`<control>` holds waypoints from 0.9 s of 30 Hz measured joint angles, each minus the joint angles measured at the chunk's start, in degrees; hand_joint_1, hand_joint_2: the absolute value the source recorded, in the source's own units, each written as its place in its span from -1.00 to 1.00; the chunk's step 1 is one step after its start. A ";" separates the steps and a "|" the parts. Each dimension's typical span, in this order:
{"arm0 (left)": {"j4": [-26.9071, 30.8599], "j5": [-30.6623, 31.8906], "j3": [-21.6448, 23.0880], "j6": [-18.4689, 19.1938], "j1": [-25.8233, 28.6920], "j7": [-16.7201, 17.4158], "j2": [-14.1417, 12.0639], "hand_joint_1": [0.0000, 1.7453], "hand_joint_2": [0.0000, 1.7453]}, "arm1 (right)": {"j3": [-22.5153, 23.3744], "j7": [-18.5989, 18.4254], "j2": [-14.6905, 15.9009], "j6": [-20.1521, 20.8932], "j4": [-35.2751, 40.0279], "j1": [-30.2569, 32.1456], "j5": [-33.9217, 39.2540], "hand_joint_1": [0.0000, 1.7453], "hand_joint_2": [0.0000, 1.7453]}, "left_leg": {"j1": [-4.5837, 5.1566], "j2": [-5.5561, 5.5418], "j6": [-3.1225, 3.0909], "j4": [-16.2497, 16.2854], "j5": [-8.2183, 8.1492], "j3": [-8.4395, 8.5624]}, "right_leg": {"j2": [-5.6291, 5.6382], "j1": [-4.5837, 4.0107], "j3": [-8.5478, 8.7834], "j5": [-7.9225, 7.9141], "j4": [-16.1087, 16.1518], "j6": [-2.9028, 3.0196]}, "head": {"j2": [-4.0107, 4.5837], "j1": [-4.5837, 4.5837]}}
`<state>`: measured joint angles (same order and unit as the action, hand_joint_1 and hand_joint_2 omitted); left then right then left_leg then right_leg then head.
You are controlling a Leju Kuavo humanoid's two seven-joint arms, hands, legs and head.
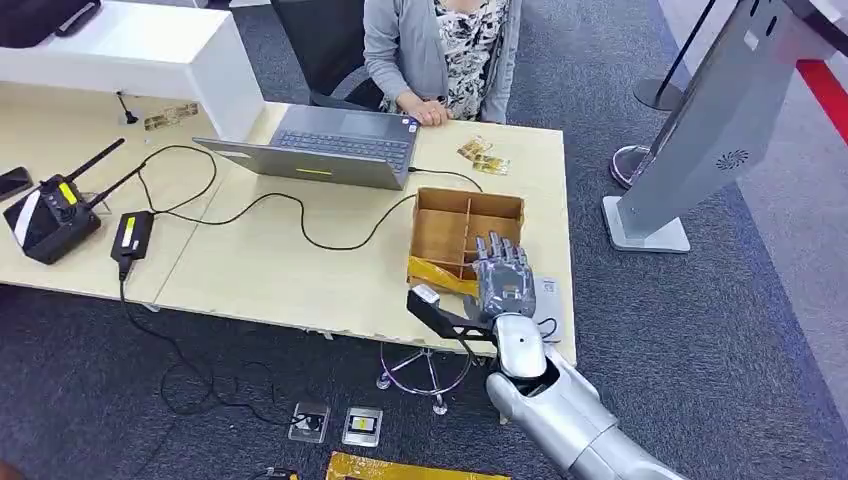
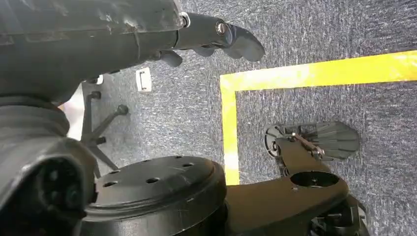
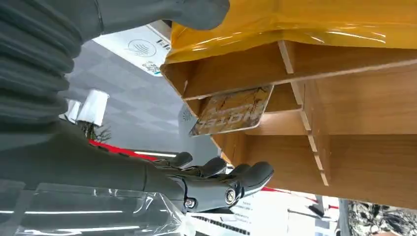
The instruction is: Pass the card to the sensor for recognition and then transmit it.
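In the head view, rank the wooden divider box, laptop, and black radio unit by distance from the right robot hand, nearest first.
From the right robot hand:
1. Wooden divider box, directly under the fingers.
2. Laptop, across the desk by the seated person.
3. Black radio unit, at the desk's far left end.

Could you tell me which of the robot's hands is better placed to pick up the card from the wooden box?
The right hand: it hovers open over the divided wooden box, near the gold-patterned card. The left hand hangs over grey carpet.
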<state>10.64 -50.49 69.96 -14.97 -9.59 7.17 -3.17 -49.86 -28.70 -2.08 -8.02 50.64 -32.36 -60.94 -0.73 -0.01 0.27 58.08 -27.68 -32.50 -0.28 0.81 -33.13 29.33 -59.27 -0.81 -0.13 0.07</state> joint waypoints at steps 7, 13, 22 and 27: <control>0.00 -0.11 0.00 -0.07 -0.02 0.02 0.02 -1.00 -1.00 | -0.02 0.13 -0.33 -0.13 -1.49 -0.18 0.26 0.74 1.00 | 0.00 0.00 0.00 0.00 0.00 0.00 | 0.01 0.00 0.00 0.00 0.00 0.00 | 0.00 0.02; 0.00 -0.11 0.00 -0.09 -0.02 0.02 0.02 -1.00 -1.00 | -0.02 0.90 -0.39 -0.85 -3.15 -0.48 0.39 1.00 1.00 | 0.00 0.00 0.00 0.00 0.00 0.00 | 0.00 0.00 0.00 0.00 0.00 0.00 | 0.00 0.02; 0.00 0.17 0.00 -0.28 0.01 0.02 0.00 -1.00 -1.00 | -0.02 2.12 -1.25 -3.37 -5.69 -0.97 1.35 1.00 1.00 | 0.00 0.00 0.00 0.00 0.00 0.02 | 0.01 0.00 0.00 0.00 0.00 0.00 | 0.00 0.02; 0.00 0.48 0.00 0.00 -0.01 0.11 0.00 -1.00 -1.00 | -0.02 2.12 -1.29 -4.17 -6.34 -1.08 1.68 1.00 1.00 | 0.00 0.00 0.00 0.00 0.00 0.02 | 0.01 0.00 0.01 0.00 0.00 0.00 | 0.00 0.02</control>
<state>10.64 -50.01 69.96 -14.97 -9.60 7.28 -3.17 -49.88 -26.58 -3.37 -12.20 44.30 -33.45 -59.25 -0.73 -0.01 0.27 58.08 -27.68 -32.48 -0.27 0.81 -33.12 29.33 -59.27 -0.81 -0.13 0.09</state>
